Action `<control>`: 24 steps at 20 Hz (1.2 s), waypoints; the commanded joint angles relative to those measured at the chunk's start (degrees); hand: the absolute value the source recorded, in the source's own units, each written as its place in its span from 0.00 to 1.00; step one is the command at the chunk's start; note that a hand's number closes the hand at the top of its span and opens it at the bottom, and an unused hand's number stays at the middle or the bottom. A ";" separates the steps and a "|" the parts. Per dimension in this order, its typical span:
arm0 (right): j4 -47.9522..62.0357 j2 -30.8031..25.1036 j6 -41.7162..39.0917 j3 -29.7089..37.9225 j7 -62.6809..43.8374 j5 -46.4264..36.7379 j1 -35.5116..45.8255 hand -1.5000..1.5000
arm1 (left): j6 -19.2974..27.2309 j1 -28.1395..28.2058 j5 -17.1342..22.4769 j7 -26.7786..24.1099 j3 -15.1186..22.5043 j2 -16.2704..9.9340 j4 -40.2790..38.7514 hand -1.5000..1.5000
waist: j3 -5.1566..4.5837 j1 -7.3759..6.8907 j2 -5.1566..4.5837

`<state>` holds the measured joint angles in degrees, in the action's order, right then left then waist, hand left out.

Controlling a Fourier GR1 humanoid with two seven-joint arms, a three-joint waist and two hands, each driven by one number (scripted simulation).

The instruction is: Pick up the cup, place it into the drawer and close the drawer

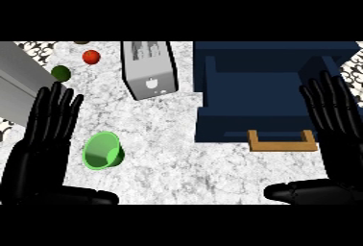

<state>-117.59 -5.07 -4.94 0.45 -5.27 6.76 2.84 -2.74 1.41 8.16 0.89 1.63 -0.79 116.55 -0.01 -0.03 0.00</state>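
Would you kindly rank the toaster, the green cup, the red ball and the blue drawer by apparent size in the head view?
1. Blue drawer
2. Toaster
3. Green cup
4. Red ball
The ball lies farther from the camera, but the gap looks clear.

The counter has a white marble top with grey veins. A silver toaster stands at the back, with a red ball and a green ball to its left.

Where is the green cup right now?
In the head view the green cup stands upright on the marble counter at the left, just right of the open left hand, below the toaster, away from the blue drawer.
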 commanded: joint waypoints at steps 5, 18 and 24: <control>2.15 0.40 -0.21 0.36 -0.64 -0.25 2.90 0.00 | 3.17 -2.11 -0.88 1.72 2.40 0.73 -0.85 0.00 | 0.01 0.02 0.02; -0.36 0.68 -0.06 1.19 -1.20 -0.56 1.00 0.00 | 1.44 1.25 1.15 0.05 -1.79 -0.82 -3.26 0.00 | 0.00 0.01 0.03; 1.95 1.37 0.87 0.04 -0.62 -2.78 3.58 0.00 | 2.46 4.78 -0.86 0.42 -0.49 -0.16 -3.89 0.00 | 0.01 -0.09 0.02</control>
<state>-117.07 -3.87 -4.60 0.87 -6.14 5.49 5.19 -0.81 5.35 7.74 -0.51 1.03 -0.93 112.42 -0.01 -0.08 0.03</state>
